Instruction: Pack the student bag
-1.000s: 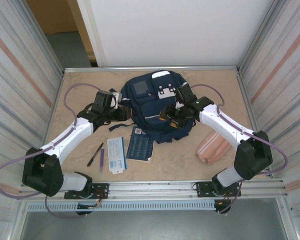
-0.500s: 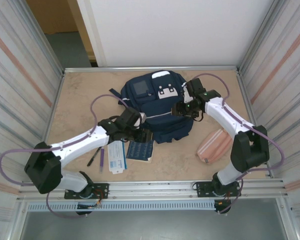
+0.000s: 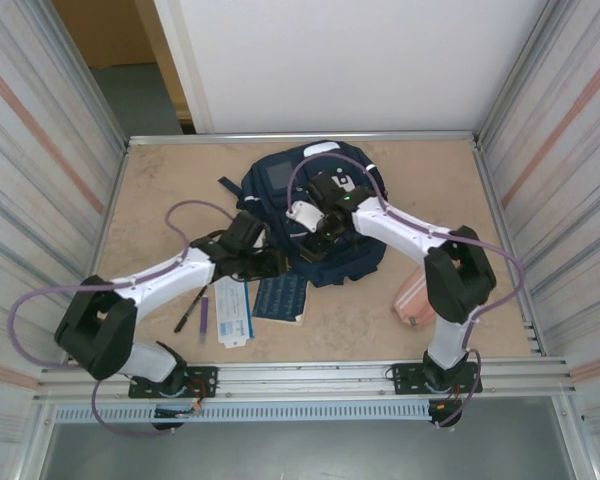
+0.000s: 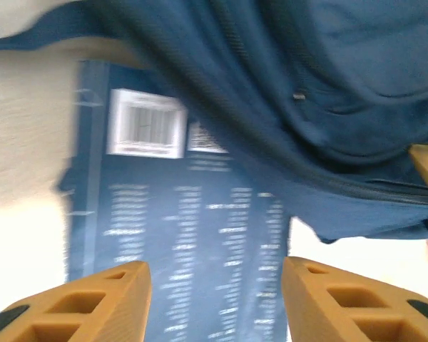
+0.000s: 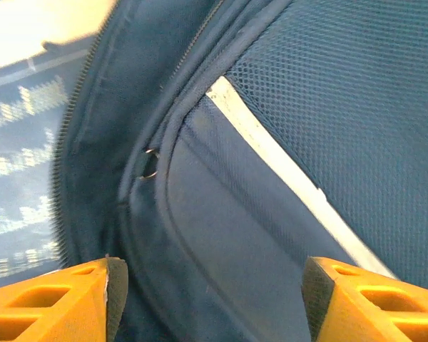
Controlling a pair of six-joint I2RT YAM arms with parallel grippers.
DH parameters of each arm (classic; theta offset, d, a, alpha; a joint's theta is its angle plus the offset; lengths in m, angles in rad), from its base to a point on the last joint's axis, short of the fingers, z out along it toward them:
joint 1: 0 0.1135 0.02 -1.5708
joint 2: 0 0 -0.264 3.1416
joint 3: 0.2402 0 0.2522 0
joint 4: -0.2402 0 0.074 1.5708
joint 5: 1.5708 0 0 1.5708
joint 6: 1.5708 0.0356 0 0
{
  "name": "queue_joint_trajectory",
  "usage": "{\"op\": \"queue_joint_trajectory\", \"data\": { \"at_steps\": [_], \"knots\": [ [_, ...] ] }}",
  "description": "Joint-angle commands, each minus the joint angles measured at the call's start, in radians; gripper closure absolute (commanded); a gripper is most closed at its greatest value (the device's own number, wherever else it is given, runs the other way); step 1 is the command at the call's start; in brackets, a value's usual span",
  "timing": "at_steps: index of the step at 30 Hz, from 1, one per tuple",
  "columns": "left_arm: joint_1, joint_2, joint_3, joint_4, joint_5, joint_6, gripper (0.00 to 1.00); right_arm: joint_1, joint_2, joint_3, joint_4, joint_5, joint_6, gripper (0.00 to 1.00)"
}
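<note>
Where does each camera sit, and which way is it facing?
Top external: above, behind the bases, facing down at the table; both arms show.
Left wrist: looks past the open left gripper at the blue booklet and student bag.
Right wrist: looks past the open right gripper at the bag's zipper.
Shared: both wrist views catch bag and booklet.

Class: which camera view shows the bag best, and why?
Top external: the bag shows in outline, patches included, though the right arm crosses it. Left wrist catches a blurred edge beside a booklet; right wrist, a close zip and white stripe.
</note>
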Motion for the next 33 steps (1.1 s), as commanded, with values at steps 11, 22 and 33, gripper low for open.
{"op": "queue_joint_trajectory", "data": {
  "at_steps": [11, 22, 33],
  "knots": [
    [0.093, -0.173, -0.162, 0.040, 0.163, -0.058, 0.46, 0.029, -0.035, 0.029, 0.086, 0.188, 0.013, 0.89],
    [0.016, 0.103, 0.091, 0.215, 0.287, -0.106, 0.46, 0.054, -0.163, 0.125, 0.150, 0.310, -0.042, 1.00],
    [0.228, 0.466, 0.336, 0.112, 0.280, -0.071, 0.55, 0.065, -0.209, 0.178, 0.164, 0.509, -0.064, 1.00]
  ]
}}
